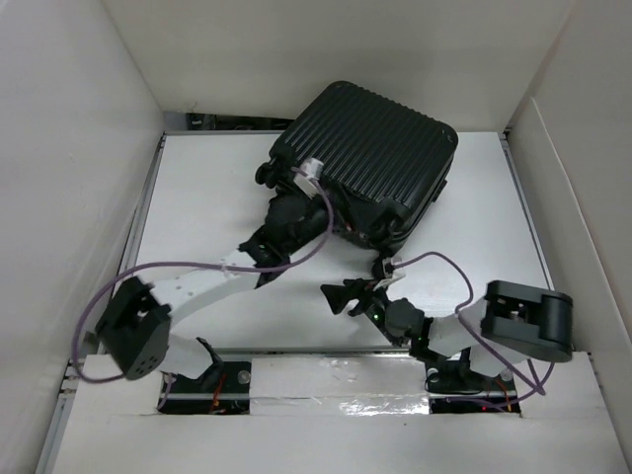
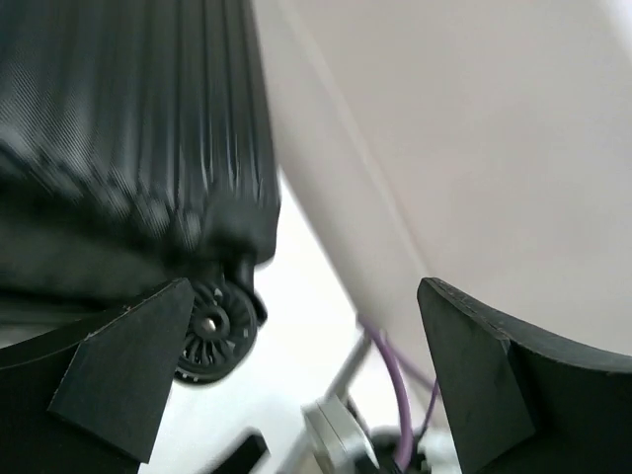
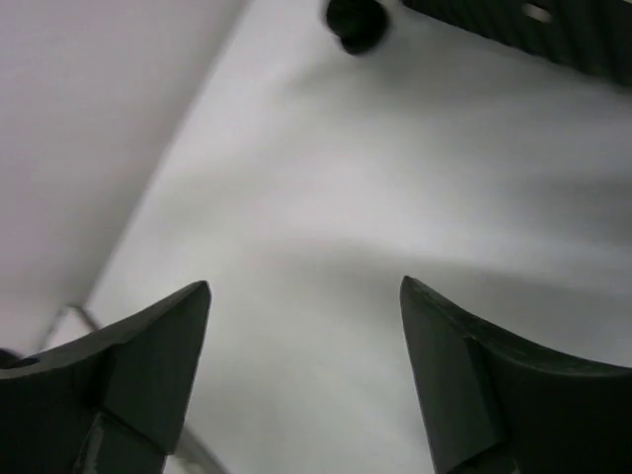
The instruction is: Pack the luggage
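The luggage (image 1: 370, 148) is a large black ribbed hard-shell suitcase lying closed and skewed at the far middle of the white table. My left gripper (image 1: 293, 210) is in front of its near side, toward the near-right corner, beside the wheels, though contact cannot be told. In the left wrist view the gripper (image 2: 306, 296) is open and empty, with the ribbed shell (image 2: 128, 109) above and one small wheel (image 2: 210, 331) next to the left finger. My right gripper (image 1: 338, 296) is low over the table, short of the suitcase. It is open and empty (image 3: 304, 291), and a wheel (image 3: 355, 22) shows far ahead.
White walls enclose the table (image 1: 197, 197) on the left, back and right. Purple cables (image 1: 158, 267) loop along both arms. A metal rail (image 1: 326, 351) runs along the near table edge by the arm bases.
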Motion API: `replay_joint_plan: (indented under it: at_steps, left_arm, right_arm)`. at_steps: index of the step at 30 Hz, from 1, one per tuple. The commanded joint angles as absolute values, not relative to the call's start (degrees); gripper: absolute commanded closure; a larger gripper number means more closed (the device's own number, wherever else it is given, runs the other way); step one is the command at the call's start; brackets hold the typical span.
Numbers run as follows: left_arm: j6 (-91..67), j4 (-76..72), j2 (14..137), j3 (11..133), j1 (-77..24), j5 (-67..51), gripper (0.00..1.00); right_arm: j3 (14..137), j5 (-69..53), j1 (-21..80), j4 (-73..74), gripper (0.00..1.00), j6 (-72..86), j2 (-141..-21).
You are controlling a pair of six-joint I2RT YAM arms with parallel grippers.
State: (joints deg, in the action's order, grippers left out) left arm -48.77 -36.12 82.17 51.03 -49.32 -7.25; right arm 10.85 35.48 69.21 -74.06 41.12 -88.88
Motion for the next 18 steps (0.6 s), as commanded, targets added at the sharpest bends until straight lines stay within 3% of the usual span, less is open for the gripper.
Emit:
replay_joint_plan:
  at_steps: [1, 3, 6, 10, 18]
  left_arm:
    - [-44.22, -34.75, 69.56, 49.93, -45.10, -3.28, 0.01]
    - [-41.59, -31.13, 65.85, 48.08, -43.86, -0.63, 0.05]
    - [-39.47, -25.50, 57.68, 45.27, -43.07, 5.52, 0.07]
    - [-37.53, -16.82, 45.65, 42.81, -41.92, 8.79, 0.03]
    - [-33.05, 2.00, 29.11, 43.50, -41.40, 10.28, 0.01]
  right_arm:
    - [16.59, 34.45, 73.11, -62.46, 0.06, 37.45, -79.30]
    - [23.01, 38.73, 76.19, -44.15, 0.00, 36.13, -75.17]
    - [28.29, 45.15, 81.47, -30.29, 0.00, 32.80, -68.83]
    - [31.81, 46.14, 83.84, -19.10, 0.00, 27.08, -57.77]
    - [40.16, 50.00, 83.85, 7.25, 0.00, 24.70, -23.62]
